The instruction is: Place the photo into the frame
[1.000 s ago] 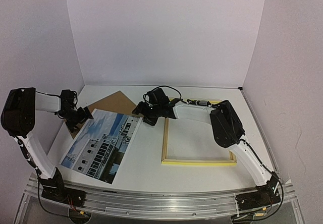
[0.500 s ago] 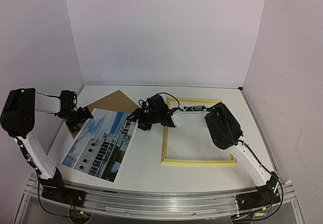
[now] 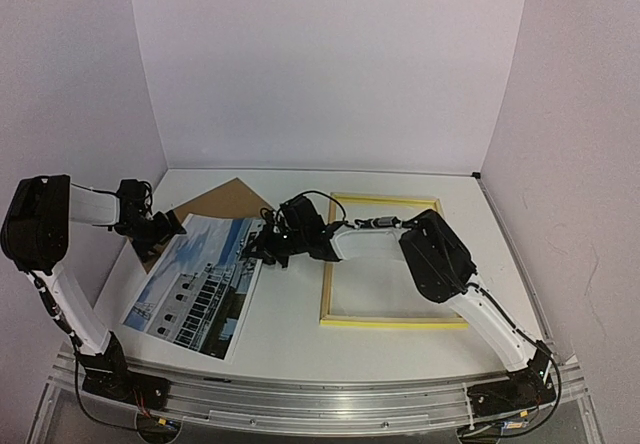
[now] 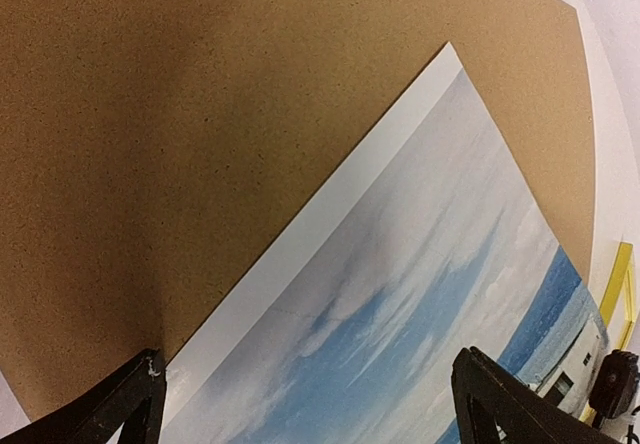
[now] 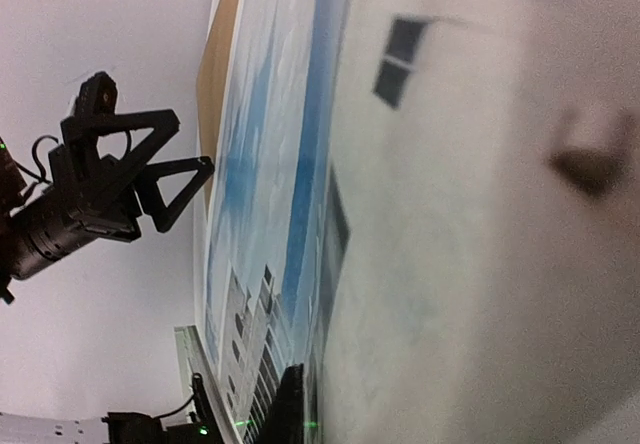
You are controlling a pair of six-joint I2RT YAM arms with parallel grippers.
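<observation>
left claw (image 4: 307, 364) spread wide above the photo (image 3: 195, 284), sky end | right claw (image 3: 258, 253) at its frame-side edge, grip honestly can't tell | frame (image 3: 392, 320) flat on desk (image 3: 290, 349)

The top camera sits high at the near side, looking down and forward over the whole white bench (image 3: 290, 339); the left wrist camera hangs close above the large paper print of a white building under blue cloudy sky (image 4: 420, 314), facing past its own black claw fingers (image 4: 500, 399) onto the flat brown backing board (image 4: 200, 114); the right wrist camera lies almost against that print, rolled sideways, sighting the left claw (image 5: 195, 144) across it; all three views share the print.
</observation>
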